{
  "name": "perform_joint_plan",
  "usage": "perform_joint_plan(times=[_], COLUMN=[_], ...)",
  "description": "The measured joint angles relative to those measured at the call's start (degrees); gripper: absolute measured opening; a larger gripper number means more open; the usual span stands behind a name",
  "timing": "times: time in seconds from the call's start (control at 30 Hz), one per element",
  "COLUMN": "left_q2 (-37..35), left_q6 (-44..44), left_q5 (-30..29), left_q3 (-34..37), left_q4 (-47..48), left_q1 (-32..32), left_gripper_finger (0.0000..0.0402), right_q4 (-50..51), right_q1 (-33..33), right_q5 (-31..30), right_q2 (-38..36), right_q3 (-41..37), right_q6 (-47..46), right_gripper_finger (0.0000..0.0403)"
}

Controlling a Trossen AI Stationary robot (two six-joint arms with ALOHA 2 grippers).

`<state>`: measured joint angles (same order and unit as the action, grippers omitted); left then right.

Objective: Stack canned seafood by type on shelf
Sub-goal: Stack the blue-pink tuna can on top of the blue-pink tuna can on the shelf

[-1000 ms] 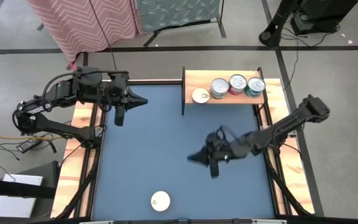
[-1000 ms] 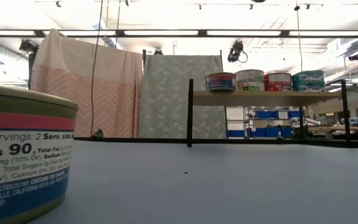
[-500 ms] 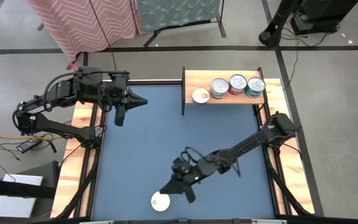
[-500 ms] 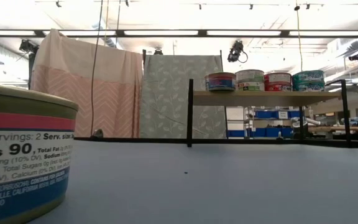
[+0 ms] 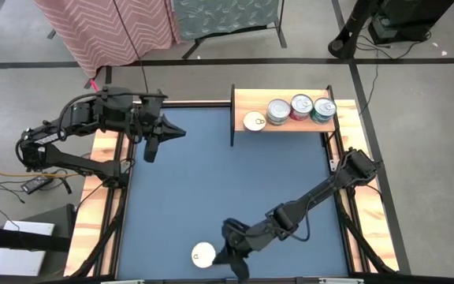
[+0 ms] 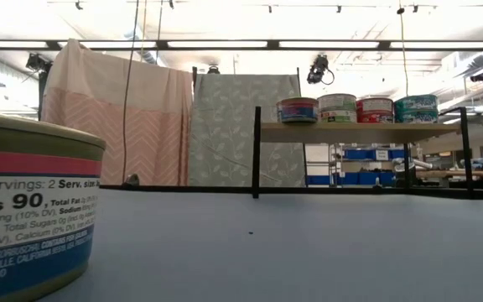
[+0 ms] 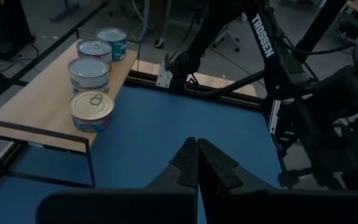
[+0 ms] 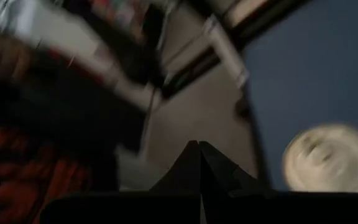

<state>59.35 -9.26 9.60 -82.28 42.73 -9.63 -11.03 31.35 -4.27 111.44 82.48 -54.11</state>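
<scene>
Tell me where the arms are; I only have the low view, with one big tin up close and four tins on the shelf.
Observer: The right gripper is shut, down by the near table edge beside the white-lidded tin, not touching it.
Operator: And the left?
Observer: The left gripper is shut, empty, hovering at the far left of the table.
Operator: Any stacking on the shelf?
Observer: None; the four tins sit in a single row.

Right gripper [image 8: 199, 163] fingers pressed together at frame bottom. Blurred white-lidded tin [image 8: 325, 157] on blue table [image 8: 316, 68], off to one side of the fingertips.
</scene>
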Motion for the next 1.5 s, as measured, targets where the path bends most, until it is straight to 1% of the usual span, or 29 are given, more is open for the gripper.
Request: perform_joint_plan(times=[0.1, 0.23, 0.3, 0.43, 0.5, 0.7, 0.87, 1.03, 1.2, 1.33, 1.4, 1.5], left_q2=[0.0, 0.0, 0.0, 0.0, 0.0, 0.0, 0.0, 0.0, 0.0, 0.0, 0.0, 0.0], left_q6=[0.0, -0.5, -1.3, -1.4, -1.4, -1.3, -1.3, -1.3, -1.4, -1.4, -1.4, -1.4], left_q5=[0.0, 0.0, 0.0, 0.0, 0.0, 0.0, 0.0, 0.0, 0.1, 0.1, 0.1, 0.1], left_q3=[0.0, 0.0, 0.0, 0.0, 0.0, 0.0, 0.0, 0.0, 0.0, 0.0, 0.0, 0.0], left_q4=[-0.6, -2.1, -2.9, -3.0, -3.0, -3.0, -3.0, -3.0, -3.0, -3.0, -3.0, -3.0], left_q1=[0.0, 0.0, 0.0, 0.0, 0.0, 0.0, 0.0, 0.0, 0.0, 0.0, 0.0, 0.0], left_gripper_finger=[0.0007, 0.0007, 0.0007, 0.0007, 0.0007, 0.0007, 0.0008, 0.0008, 0.0008, 0.0008, 0.0008, 0.0008], right_q4=[0.8, 0.8, 3.3, 11.0, 13.2, 15.8, 17.9, 15.7, 7.9, 3.5, 4.0, 6.5], right_q1=[0.2, 0.3, 0.3, 0.3, 0.3, -0.3, -1.1, -2.4, -4.3, -5.6, -6.2, -7.1], right_q5=[6.7, 12.2, 13.8, 14.6, 14.5, 13.1, 14.1, 16.7, 22.1, 22.3, 22.2, 19.1], right_q2=[0.0, 0.0, 0.0, 0.0, 0.0, 0.0, 0.0, 2.6, 8.4, 10.8, 11.4, 11.4], right_q3=[0.0, 0.0, 0.0, 0.0, -0.1, -0.1, -0.1, 0.0, -0.1, -0.1, -0.1, -0.1], right_q6=[0.1, 0.3, 1.1, 2.7, 3.9, 7.2, 10.9, 15.6, 16.7, 17.6, 19.2, 22.8], right_gripper_finger=[0.0005, 0.0005, 0.0005, 0.0005, 0.0005, 0.0005, 0.0005, 0.0005, 0.0005, 0.0005, 0.0005, 0.0005])
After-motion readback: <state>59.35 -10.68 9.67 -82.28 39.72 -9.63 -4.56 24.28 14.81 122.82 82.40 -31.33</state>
